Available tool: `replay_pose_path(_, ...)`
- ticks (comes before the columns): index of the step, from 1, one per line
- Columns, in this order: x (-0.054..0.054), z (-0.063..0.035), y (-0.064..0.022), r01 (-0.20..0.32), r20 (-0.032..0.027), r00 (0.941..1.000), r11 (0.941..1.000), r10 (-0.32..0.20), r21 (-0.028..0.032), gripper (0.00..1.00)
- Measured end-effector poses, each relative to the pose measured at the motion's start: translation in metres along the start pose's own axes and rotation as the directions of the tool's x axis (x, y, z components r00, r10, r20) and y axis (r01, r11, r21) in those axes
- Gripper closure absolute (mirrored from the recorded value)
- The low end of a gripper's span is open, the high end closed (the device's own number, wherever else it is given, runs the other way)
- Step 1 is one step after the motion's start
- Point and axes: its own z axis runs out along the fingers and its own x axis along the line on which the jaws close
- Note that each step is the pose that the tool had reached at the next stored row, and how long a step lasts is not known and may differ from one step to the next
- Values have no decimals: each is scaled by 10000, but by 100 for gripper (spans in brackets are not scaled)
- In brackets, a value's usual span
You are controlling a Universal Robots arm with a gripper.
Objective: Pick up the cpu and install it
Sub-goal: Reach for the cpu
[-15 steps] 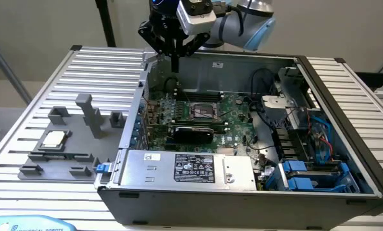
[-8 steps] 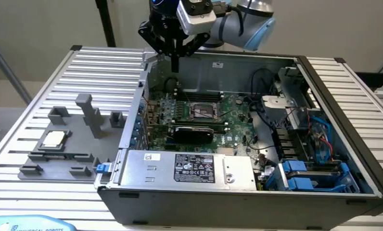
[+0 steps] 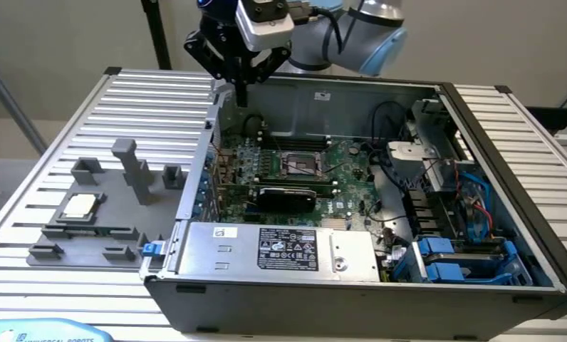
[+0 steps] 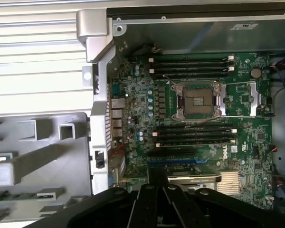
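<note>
The cpu, a small flat square chip with a silvery-beige top, lies in a recess of the grey fixture on the slatted table, at the exterior view's left. My gripper hangs high above the back left corner of the open computer case, fingers shut together with nothing between them. It is far from the cpu. In the wrist view the shut gripper looks down on the green motherboard, whose silver-framed socket stands open and empty. The same socket sits mid-board in the exterior view.
Upright grey fixture posts stand between the cpu and the case wall. Inside the case are a power supply at the front, cables, and blue drive bays at the exterior view's right.
</note>
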Motion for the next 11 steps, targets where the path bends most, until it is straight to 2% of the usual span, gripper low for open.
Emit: replay_pose_path(11, 495, -12, -47, 0, 0, 10000, 10000, 0, 0, 89)
